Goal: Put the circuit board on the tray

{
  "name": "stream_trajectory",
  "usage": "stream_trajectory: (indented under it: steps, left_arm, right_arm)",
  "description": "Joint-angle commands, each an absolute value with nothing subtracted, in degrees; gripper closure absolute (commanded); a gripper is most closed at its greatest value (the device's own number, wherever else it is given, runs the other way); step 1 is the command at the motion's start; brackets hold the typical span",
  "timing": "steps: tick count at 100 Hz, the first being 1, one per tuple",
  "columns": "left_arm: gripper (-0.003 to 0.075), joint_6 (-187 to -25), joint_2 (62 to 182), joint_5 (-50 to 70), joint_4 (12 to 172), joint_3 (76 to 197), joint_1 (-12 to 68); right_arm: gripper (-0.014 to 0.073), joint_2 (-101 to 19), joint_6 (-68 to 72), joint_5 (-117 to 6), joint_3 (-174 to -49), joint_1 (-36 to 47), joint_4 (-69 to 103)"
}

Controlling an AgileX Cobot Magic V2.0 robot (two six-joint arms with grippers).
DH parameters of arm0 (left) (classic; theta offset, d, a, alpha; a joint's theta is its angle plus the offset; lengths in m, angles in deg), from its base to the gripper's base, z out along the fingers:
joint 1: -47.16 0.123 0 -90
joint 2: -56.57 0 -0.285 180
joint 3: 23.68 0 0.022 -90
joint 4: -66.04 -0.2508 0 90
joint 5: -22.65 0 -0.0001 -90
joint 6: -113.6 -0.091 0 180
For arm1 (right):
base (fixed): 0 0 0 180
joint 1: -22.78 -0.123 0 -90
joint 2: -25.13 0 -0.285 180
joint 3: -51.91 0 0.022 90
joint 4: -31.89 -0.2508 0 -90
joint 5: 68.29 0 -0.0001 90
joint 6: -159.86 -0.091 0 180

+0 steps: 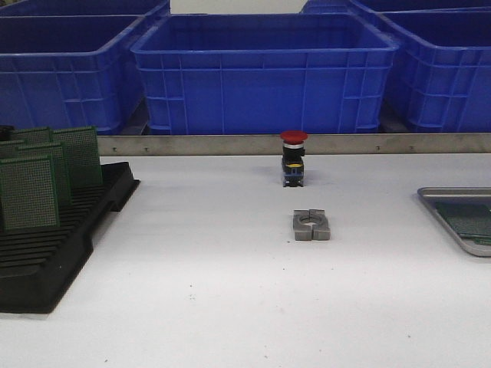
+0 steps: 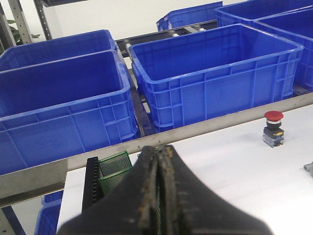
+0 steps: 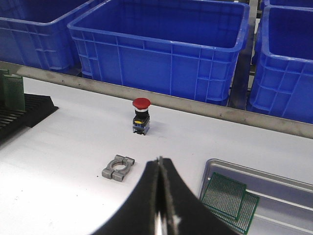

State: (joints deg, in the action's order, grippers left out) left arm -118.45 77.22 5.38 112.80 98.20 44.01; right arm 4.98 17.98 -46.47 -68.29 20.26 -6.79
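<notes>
Blue plastic bins line the back of a white table. At the table's left, a black slotted plastic rack holds upright green perforated circuit boards. At the right edge lies the flat silver-grey metal tray with two overlapping green boards on it. Between them stand a red-capped push button and, nearer, a grey metal clamp block. Left gripper and right gripper both have fingers pressed together, holding nothing.

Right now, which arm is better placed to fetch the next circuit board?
Left. Its hand is right by the black rack of upright boards; the right hand sits by the tray.
</notes>
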Motion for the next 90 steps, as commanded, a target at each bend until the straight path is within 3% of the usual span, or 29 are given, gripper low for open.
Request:
stream_trajectory:
  steps: [1,35,57,80,84,90]
  left_arm:
    - [0.0741,-117.87,77.8,9.04,114.2,99.74,44.19]
    - [0.0741,-116.0,76.85,11.74,111.12,98.86,44.19]
    - [0.0741,-74.25,71.73,13.2,75.96,91.32,44.19]
    - [0.0741,-68.56,62.31,19.49,71.97,77.29,44.56]
    - [0.0741,-67.56,62.68,13.24,71.33,78.04,44.56]
    - [0.0741,-66.71,62.41,12.99,70.91,77.62,44.56]
  right_arm:
    - [0.0653,4.53,18.6,-49.44,-69.84,20.21,-7.87]
    - [0.0653,4.53,18.6,-49.38,-69.84,20.21,-7.87]
    - [0.0653,4.53,18.6,-49.23,-69.84,20.21,-7.87]
    - [0.0653,4.48,18.6,-49.24,-69.84,20.21,-7.87]
    - [0.0653,4.43,18.6,-49.05,-69.84,20.21,-7.87]
    - [0.0653,4.43,18.6,-48.99,-69.84,20.21,-7.87]
